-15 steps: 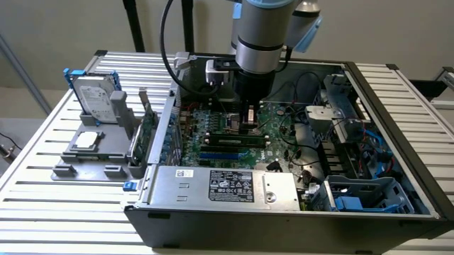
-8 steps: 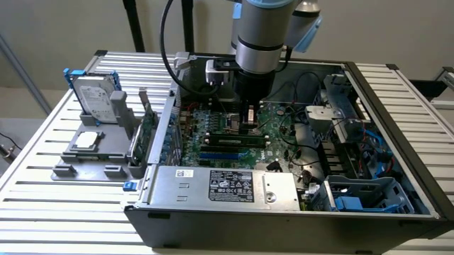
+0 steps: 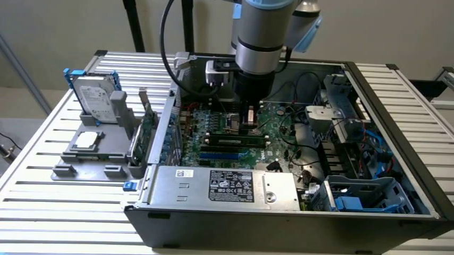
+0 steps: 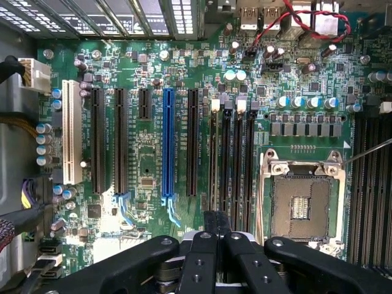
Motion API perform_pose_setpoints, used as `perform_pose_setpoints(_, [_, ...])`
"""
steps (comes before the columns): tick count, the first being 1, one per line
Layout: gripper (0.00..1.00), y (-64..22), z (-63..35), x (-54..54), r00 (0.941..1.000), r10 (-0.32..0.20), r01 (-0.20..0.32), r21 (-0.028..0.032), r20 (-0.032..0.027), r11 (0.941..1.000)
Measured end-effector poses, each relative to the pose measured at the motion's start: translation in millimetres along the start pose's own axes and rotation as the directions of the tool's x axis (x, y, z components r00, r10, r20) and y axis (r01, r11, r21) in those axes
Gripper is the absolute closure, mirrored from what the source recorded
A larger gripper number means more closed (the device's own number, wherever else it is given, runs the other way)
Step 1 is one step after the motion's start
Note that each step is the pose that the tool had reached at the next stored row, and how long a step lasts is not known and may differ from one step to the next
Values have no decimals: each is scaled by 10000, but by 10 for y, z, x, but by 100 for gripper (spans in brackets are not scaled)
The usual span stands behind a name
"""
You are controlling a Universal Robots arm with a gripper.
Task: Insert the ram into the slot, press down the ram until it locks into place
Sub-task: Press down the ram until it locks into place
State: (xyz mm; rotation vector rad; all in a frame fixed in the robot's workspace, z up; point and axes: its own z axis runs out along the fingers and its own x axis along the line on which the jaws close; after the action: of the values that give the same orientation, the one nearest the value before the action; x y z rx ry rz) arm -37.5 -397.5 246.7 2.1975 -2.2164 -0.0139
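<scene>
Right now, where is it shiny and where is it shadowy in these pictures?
Exterior view: the motherboard looks dim under the arm, while the white label looks bright. Wrist view: the motherboard is evenly lit, the CPU socket's metal frame glints, and the gripper looks dark.

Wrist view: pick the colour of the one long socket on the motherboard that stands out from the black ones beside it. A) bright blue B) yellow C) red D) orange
A: the long socket standing among the black sockets on the green motherboard is bright blue from end to end.
</scene>
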Motion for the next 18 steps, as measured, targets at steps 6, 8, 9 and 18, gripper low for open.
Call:
perform_pose_setpoints(6, [89,18,63,-1,10000,1,-1,0,0,10000])
perform_pose_setpoints(8, [89,23,72,-6,10000,0,0,-1,-1,10000])
perform_pose_setpoints(9, [89,26,76,-9,10000,0,0,-1,-2,10000])
perform_pose_setpoints(18, [89,37,142,-21,10000,1,-1,0,-1,10000])
